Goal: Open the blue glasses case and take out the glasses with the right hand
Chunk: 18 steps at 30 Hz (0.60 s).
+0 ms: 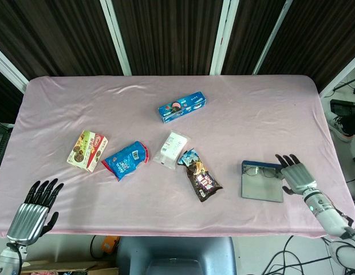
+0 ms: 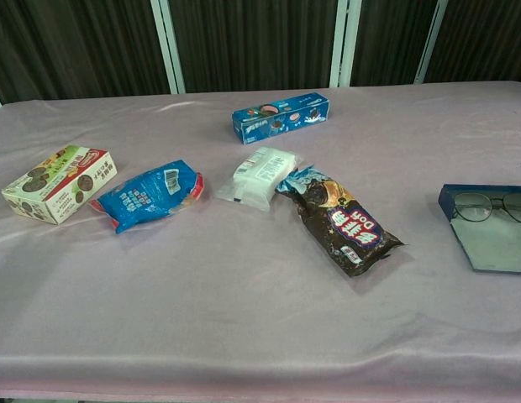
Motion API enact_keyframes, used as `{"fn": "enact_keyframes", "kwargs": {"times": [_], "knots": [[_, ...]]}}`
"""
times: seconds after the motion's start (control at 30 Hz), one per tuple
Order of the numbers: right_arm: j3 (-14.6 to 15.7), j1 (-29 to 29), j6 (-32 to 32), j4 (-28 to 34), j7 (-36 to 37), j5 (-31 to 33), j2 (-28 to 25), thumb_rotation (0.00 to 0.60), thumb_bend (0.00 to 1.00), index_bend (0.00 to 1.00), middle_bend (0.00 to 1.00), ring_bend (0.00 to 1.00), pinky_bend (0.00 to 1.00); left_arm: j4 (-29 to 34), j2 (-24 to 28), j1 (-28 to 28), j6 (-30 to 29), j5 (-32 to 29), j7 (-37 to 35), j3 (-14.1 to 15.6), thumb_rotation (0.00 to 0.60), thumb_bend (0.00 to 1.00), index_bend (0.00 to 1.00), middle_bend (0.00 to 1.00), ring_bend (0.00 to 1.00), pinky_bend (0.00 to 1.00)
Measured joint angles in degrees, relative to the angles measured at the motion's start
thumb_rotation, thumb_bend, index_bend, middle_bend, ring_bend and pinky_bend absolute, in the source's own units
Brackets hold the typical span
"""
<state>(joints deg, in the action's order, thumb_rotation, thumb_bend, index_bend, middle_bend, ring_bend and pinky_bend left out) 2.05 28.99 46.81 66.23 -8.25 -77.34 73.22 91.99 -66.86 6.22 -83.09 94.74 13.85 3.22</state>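
The blue glasses case (image 1: 261,186) lies open and flat near the table's front right, its grey lining up; the chest view shows the case (image 2: 497,245) cut by the right edge. The thin-framed glasses (image 1: 263,171) rest along the case's far blue rim, and the chest view also shows the glasses (image 2: 487,206) lying there. My right hand (image 1: 294,173) is just right of the case with its fingers spread; whether it touches or holds the case is unclear. My left hand (image 1: 34,209) hangs off the front left edge, fingers apart and holding nothing.
Snacks lie left of the case: a dark snack bag (image 1: 199,175) nearest, a white packet (image 1: 172,148), a blue bag (image 1: 126,158), a cookie carton (image 1: 87,150) and a blue biscuit box (image 1: 182,107). The pink cloth's right edge (image 1: 332,154) is close to my right hand.
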Motion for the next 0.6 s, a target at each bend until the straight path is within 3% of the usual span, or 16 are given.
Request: {"fn": "enact_keyframes", "kwargs": {"times": [0.17,0.6], "knots": [[-2.59,2.21,-2.21,-1.56,-1.41,2.51,2.52,0.6,0.45,0.42,0.0,0.0,0.0,0.13,0.02,0.0,-0.03,-0.19,0.14,-0.05,0.6,0.41,0.0,0.0,0.0,0.0],[-2.53,0.22,2.65,2.8,4.71,-0.48,-1.76,0.6,0.45,0.45,0.0,0.0,0.0,0.12,0.43,-0.1,-0.38,0.12,-0.86,0.15,0.6,0.41,0.0,0.0,0.0,0.0]]}}
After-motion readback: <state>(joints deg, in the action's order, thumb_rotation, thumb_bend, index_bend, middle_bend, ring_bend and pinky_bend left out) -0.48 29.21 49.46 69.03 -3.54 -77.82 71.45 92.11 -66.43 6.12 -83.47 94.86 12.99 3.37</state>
